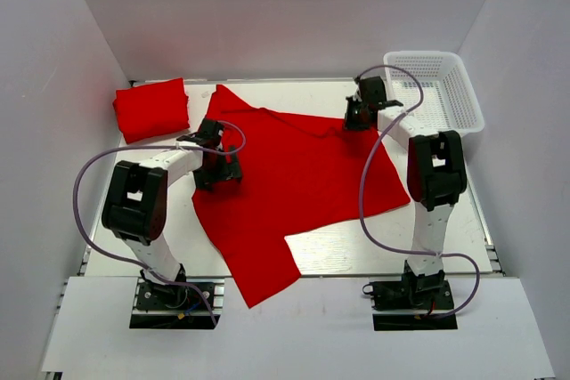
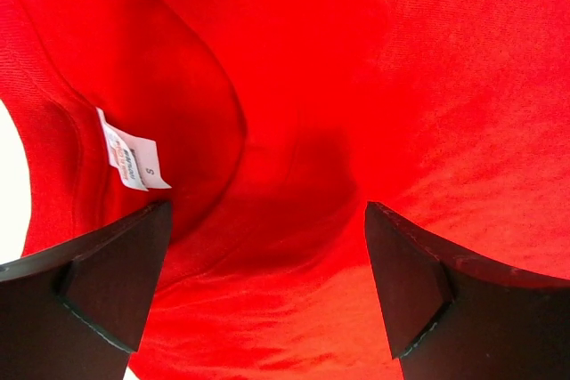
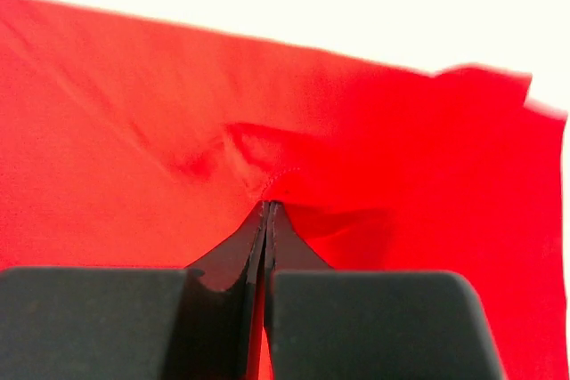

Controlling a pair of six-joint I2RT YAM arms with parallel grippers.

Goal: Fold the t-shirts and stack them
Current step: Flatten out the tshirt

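- One spread t-shirt (image 1: pixel 294 175) lies open and loosely flat across the middle of the tabletop (image 1: pixel 356 251). A folded t-shirt (image 1: pixel 151 109) sits at the far left corner, apart from it.
- The right pincer (image 3: pixel 268 211) is closed, nipping a small ridge of red cloth at the spread t-shirt's far right edge, close to the white basket (image 1: pixel 468 104).
- The left pincer (image 2: pixel 267 206) hangs wide open over the neck area and grips nothing. The size label (image 2: pixel 134 162) shows just inside the collar below it.
- The cloth looks light, limp and thin. I reckon it will drape and sag from any one pinch and drag along the tabletop rather than slide stiffly.
- It doesn't look fragile, but a shallow nip may slip out or catch only one layer.
- Best holds, to my eye, are hems, shoulders and the collar seam, where the doubled cloth gives more bite, with two matched points so the fold lands square.
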